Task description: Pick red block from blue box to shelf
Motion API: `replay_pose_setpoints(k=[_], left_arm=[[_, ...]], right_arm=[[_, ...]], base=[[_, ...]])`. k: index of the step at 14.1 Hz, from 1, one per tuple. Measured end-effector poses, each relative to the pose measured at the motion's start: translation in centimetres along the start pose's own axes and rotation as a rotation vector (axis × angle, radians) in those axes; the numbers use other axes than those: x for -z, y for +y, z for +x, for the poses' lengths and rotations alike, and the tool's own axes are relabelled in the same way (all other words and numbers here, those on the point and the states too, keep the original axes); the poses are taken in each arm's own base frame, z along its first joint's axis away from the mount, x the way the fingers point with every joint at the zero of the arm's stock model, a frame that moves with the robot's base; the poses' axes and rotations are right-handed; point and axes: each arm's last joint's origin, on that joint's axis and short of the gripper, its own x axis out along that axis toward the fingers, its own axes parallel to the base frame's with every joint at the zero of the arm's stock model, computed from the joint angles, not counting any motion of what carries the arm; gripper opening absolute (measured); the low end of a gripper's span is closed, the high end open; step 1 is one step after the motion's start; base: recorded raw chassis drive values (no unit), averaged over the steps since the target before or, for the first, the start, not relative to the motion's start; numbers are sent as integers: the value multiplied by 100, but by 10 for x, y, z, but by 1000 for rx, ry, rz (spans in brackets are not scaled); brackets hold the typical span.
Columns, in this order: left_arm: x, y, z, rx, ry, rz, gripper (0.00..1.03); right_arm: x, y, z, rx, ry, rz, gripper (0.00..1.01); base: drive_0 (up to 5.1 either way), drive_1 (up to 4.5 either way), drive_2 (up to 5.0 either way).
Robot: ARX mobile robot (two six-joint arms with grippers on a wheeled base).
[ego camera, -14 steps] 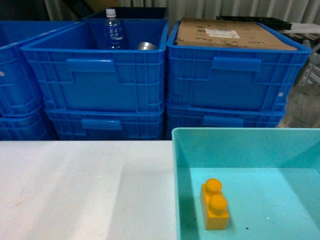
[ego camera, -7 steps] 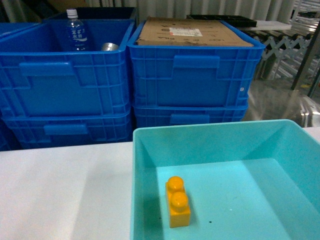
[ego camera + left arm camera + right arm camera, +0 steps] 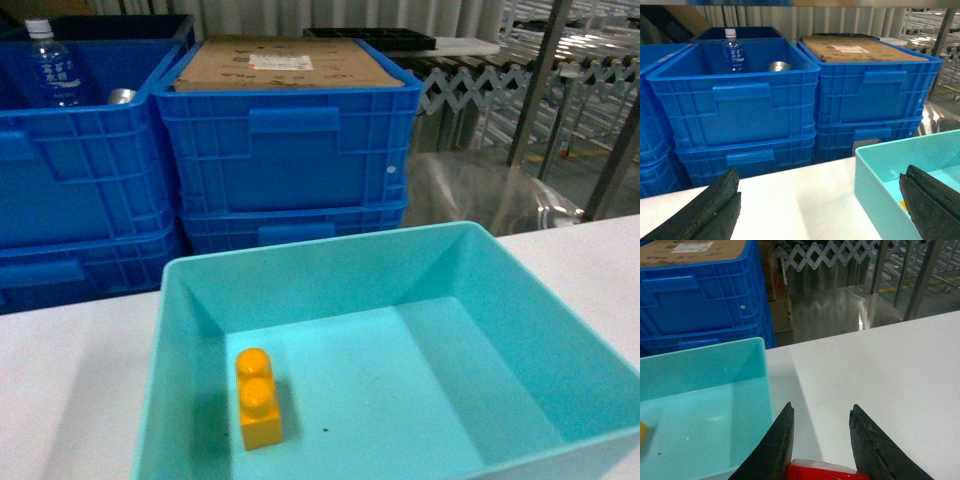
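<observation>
The red block [image 3: 825, 471] sits deep between the fingers of my right gripper [image 3: 822, 407], which is shut on it above the white table, just right of the blue box [image 3: 705, 365]. The blue box [image 3: 300, 255] is a pale turquoise bin on the table; only an orange two-stud brick [image 3: 258, 398] lies in it. My left gripper [image 3: 821, 172] is open wide with nothing in it, its right finger over the blue box's [image 3: 875, 170] left edge. Beyond the table's far right edge stands the shiny steel shelf [image 3: 840, 305], with angled uprights [image 3: 540, 90]. Neither gripper shows in the head view.
Stacked dark blue crates [image 3: 290, 150] stand behind the table; one is topped with cardboard [image 3: 290, 65], another holds a water bottle [image 3: 50, 65]. The white table [image 3: 880, 370] stretches to the right of the box. A folding metal lattice [image 3: 470, 85] stands at the back.
The head view has swung to the right: the crates and the blue box have slid left in the picture, and the steel uprights have come into sight at the right.
</observation>
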Motion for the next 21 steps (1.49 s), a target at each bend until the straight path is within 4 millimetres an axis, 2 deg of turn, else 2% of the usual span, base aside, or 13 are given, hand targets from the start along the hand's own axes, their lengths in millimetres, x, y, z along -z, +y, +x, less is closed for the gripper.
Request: replay_pose_setpoints(k=[18, 21], left_arm=[[0, 0, 0, 3, 1, 0, 98], [0, 0, 0, 3, 1, 0, 98]], right_arm=[[-1, 0, 0, 6, -5, 0, 28], [-1, 0, 0, 6, -4, 0, 28]], base=[[250, -612, -133], [-159, -159, -159]])
